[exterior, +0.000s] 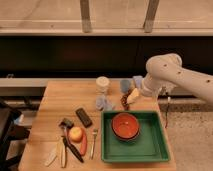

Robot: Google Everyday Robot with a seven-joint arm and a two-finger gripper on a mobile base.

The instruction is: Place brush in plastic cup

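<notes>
Step in hand is a still hover, the brush not yet grasped. The gripper hangs over the far-right part of the wooden table, just in front of the plastic cup and behind the green tray. Its jaws are apart, with nothing in them that I can make out. The brush lies flat at the front-left of the table, well apart from the gripper. Its blocky dark head is at the far-left end and the slim black handle runs diagonally toward the near edge and to the right, so the long axis is oblique to the table edges, head pointing away and left. To grasp the brush well, judged: cross over the tray, turn the wrist so the jaws close across the handle rather than along it, and take it near mid-handle or closer to the head for balance. Clutter is tight. A round orange fruit sits just beside the handle, the fork is near on the right and pale flat utensils are on the left, so come straight down. Leave enough handle free to tip it upright for the cup.
</notes>
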